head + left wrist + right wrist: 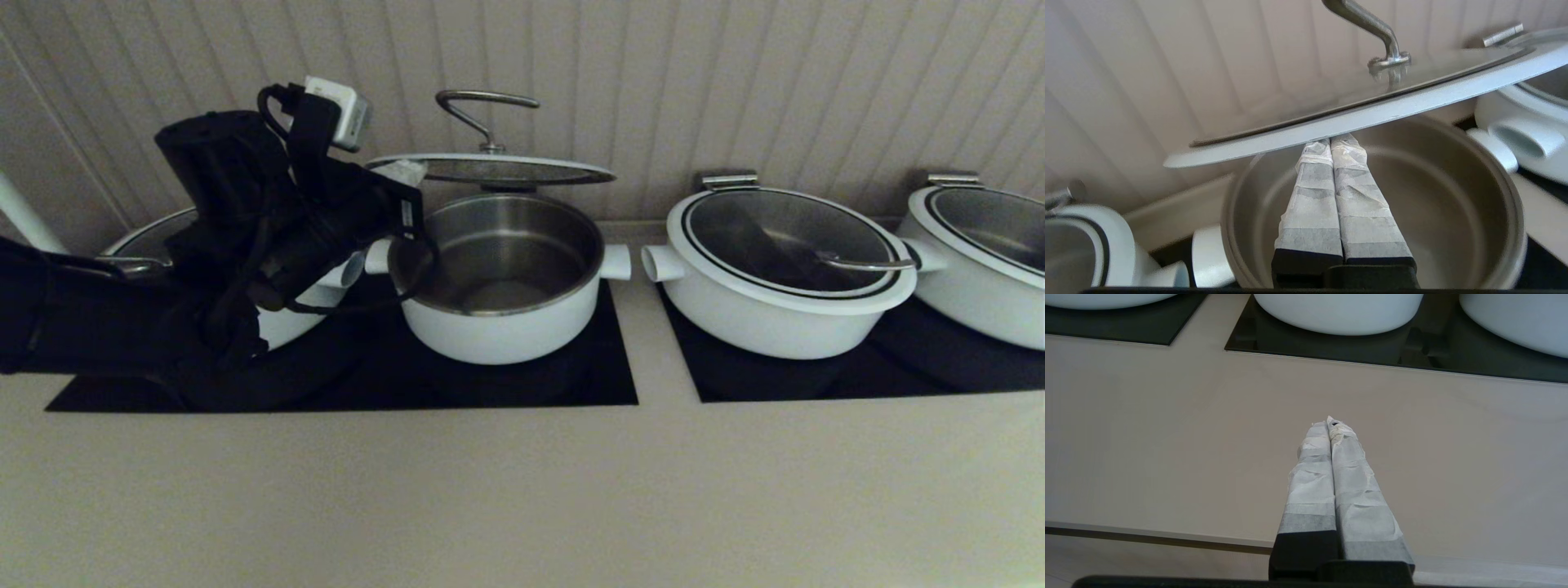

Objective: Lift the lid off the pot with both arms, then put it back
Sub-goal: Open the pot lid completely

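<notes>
The lid (490, 170), glass with a white rim and a curved steel handle (483, 102), hangs roughly level a little above the open pot (506, 327). My left gripper (406, 173) is shut, and its tips reach under the lid's left rim. In the left wrist view the taped fingers (1310, 196) lie pressed together over the pot's steel inside (1433, 196), and the left gripper's tips (1331, 141) disappear under the lid's white rim (1372, 118). My right gripper (1329, 422) is shut and empty over the bare counter; it does not show in the head view.
A wider lidded white pot (784, 253) stands right of the pot, another (980, 245) at the far right, a third (147, 237) behind my left arm. All sit on black cooktop panels (571, 384). A ribbed wall rises close behind. The beige counter (522, 490) lies in front.
</notes>
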Motion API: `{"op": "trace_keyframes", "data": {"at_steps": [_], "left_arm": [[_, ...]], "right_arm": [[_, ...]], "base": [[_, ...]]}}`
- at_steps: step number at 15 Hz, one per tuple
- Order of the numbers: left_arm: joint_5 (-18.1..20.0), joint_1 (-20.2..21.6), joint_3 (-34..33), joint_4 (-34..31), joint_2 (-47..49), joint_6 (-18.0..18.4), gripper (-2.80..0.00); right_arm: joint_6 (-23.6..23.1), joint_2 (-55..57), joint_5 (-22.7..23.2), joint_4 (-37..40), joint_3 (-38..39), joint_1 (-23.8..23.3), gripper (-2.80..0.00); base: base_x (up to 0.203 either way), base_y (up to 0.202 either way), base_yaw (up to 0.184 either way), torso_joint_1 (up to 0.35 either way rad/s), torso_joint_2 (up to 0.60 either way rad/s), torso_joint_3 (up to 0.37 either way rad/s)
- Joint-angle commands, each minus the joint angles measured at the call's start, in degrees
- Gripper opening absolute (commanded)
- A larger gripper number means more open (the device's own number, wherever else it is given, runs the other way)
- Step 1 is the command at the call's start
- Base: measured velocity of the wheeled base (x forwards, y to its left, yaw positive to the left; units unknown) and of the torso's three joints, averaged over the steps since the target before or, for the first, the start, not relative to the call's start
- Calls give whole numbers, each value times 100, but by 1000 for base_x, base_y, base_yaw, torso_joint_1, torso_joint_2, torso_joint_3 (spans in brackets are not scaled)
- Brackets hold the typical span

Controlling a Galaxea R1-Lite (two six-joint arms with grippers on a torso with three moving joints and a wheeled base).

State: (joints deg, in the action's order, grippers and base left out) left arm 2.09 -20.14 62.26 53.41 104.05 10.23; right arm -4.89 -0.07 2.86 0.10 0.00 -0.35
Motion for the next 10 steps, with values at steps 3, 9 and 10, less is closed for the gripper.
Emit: {"op": "trace_keyframes", "data": {"at_steps": [3,9,10], "left_arm": [[2,1,93,504,195,23,-280],[-6,1,466,512,304,18,-280],[-6,1,559,512,343,23,-280]], "right_arm": [[-4,7,5,-1,0,0,-280],[-4,7,5,-1,0,0,-280],[-4,7,5,-1,0,0,-280]], "base": [[0,0,0,0,0,0],[0,0,0,0,0,0],[0,0,0,0,0,0]]}}
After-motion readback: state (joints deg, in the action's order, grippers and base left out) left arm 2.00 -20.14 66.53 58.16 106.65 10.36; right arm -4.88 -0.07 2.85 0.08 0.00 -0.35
